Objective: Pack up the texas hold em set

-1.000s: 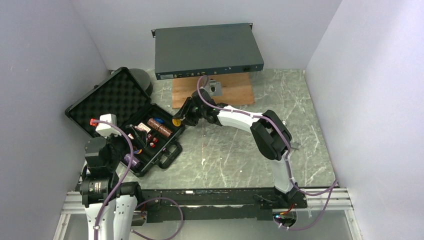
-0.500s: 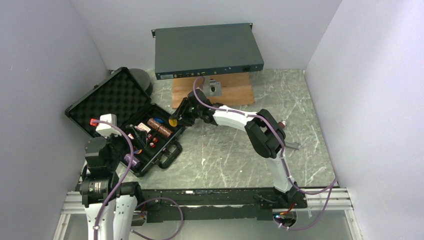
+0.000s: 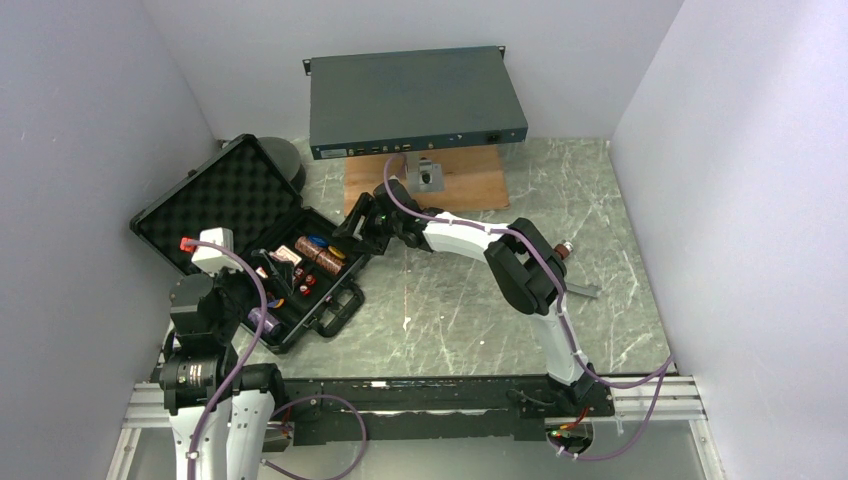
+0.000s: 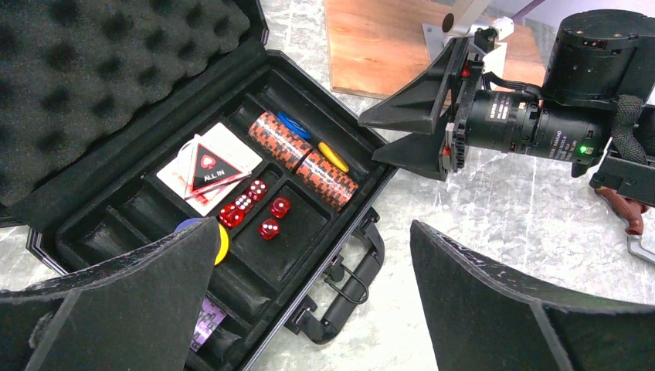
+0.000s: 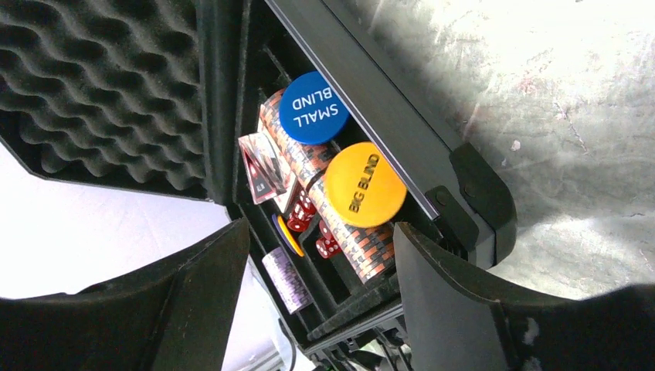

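The marble table (image 3: 450,300) carries a grey metal box (image 3: 415,100) at the back. The black briefcase (image 3: 225,195) lies at the left, its foam-lined lid thrown back.

The right gripper (image 5: 320,228) hangs over the case's far right edge. Its jaws are parted, with nothing between them and nothing touching the pads. The left gripper (image 4: 313,228) hovers above the near end of the tray, jaws spread wide and empty.

In the tray, the brown chip roll (image 4: 305,158) fills the slot by the outer wall. The orange disc (image 5: 364,185) and blue disc (image 5: 313,108) stand on edge beside it. The card deck (image 4: 208,166) sits beside the roll, and the purple chip roll (image 5: 286,278) lies at the near end. The tiny red dice (image 4: 279,206) are scattered in the middle compartment.
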Available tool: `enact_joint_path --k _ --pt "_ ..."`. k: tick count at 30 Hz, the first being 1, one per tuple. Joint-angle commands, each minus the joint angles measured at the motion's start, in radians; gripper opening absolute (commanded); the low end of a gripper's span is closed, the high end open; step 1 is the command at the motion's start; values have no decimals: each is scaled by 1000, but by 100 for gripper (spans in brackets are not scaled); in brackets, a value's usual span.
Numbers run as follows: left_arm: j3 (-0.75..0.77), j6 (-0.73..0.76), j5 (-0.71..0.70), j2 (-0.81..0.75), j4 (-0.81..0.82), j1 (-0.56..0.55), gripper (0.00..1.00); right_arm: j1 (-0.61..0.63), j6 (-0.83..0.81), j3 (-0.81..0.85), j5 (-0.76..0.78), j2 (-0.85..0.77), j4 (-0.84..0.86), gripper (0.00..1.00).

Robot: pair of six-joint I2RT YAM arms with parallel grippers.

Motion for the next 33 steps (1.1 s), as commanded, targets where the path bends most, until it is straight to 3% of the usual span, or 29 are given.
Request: enact_joint_path --k 1,13,33 --pt "9 9 -12 -15 19 -4 100 4 8 33 -18 0 56 73" --pt "12 8 -20 -9 14 -2 100 3 -14 0 -1 -43 53 77" --pt "21 6 -16 24 -2 59 100 0 -37 -229 38 -253 115 78"
